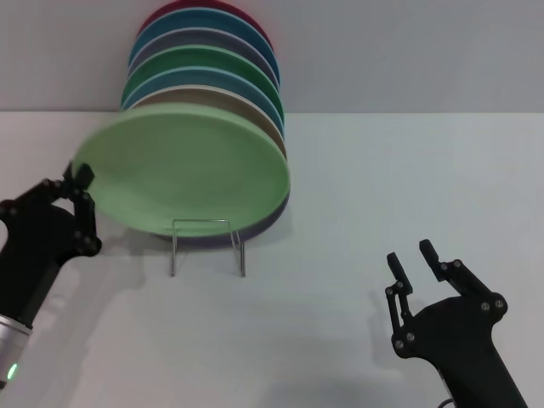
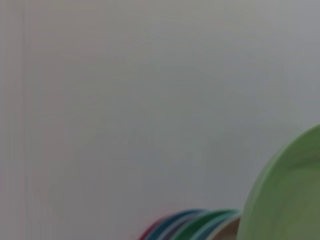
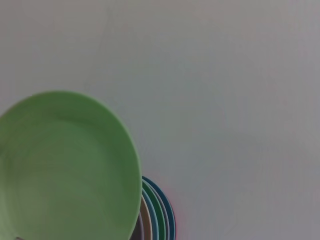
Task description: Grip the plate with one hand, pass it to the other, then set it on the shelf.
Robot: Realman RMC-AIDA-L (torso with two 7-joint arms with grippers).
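- The left hand grasps the light green plate by its left rim, holding it tilted just in front of the stack of coloured plates.
- The wire shelf stands on the white table, below the plate.
- The right hand hangs released, well apart to the right.

Plate light pastel green, plain, no pattern. Stacked plates behind: magenta-red, blue, lilac-grey, dk green, teal-blue, tan, poss. purple at the bottom. Shelf silvery wire. Both grippers black. Table white; wall grey.
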